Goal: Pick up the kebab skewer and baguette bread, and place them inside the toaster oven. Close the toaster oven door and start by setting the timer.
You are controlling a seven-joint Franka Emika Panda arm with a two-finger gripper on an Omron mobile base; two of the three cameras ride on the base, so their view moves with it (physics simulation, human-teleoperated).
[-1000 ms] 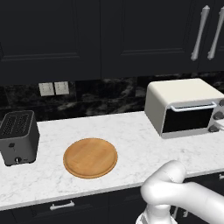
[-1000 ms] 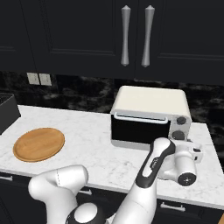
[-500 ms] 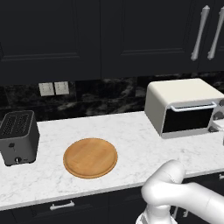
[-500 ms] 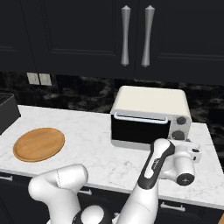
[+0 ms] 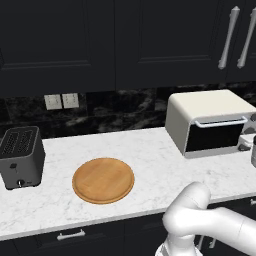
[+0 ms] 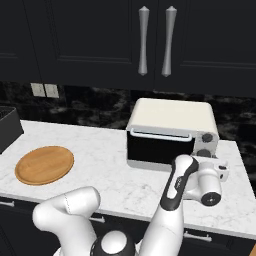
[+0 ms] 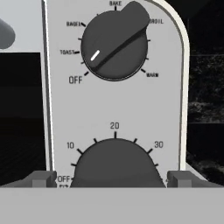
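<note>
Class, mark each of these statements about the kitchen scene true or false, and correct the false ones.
1. The toaster oven door is closed. True.
2. The gripper is shut on the lower knob. False: its fingertips stand wide apart, one to each side of the lower knob, gripping nothing.
3. The round wooden board has a baguette lying on it. False: nothing lies on the board.
4. The upper knob has its white mark between OFF and TOAST. True.
5. The dark slot toaster sits right beside the toaster oven. False: it stands at the far end of the counter, with the board between them.
</note>
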